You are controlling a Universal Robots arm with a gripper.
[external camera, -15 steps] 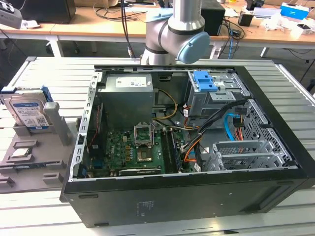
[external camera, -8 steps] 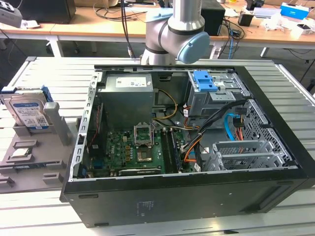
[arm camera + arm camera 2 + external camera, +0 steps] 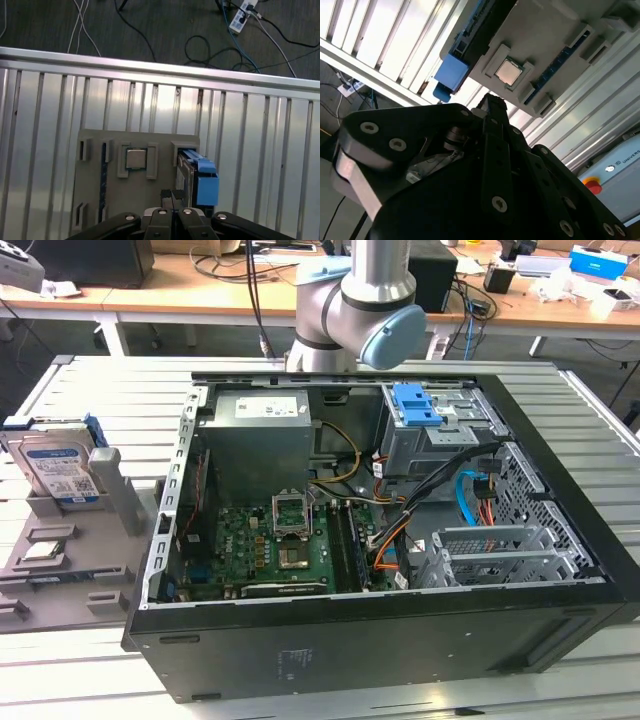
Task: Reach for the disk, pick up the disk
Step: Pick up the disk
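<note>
Reaching phase in hand, by my reading: the tool [image 3: 167, 196] hangs over the grey holder [image 3: 95, 200] and has no contact with the disk [image 3: 187, 170]. Tool state: the two tips lie pressed together in both wrist views, so closed and empty [image 3: 492, 102]. Disk location: in the exterior view it stands on edge in a slot of the holder [image 3: 110, 500], label face outward, blue rail along its upper side [image 3: 55, 470], on the slatted aluminium table [image 3: 100, 380] at the exterior view's left, close beside the open computer case [image 3: 400, 640]. The arm [image 3: 360, 300] rises behind the case. In the first wrist view the disk shows edge-on, its blue rail end nearest the tool; the small square chip [image 3: 135, 159] sits in its own pocket just beside the disk slot. The closed tips appear to lie over the holder between the chip pocket and the disk slot: near the disk, slightly off its line, not touching. The second wrist view agrees: chip [image 3: 508, 71] and blue rail end [image 3: 451, 75] lie either side of the tip line. Judgement: the grasp calls for parted jaws, centred across the disk's thin upper edge and clear of the chip. Risk noted: the upright disk could tip in its slot if nudged off-centre.
</note>
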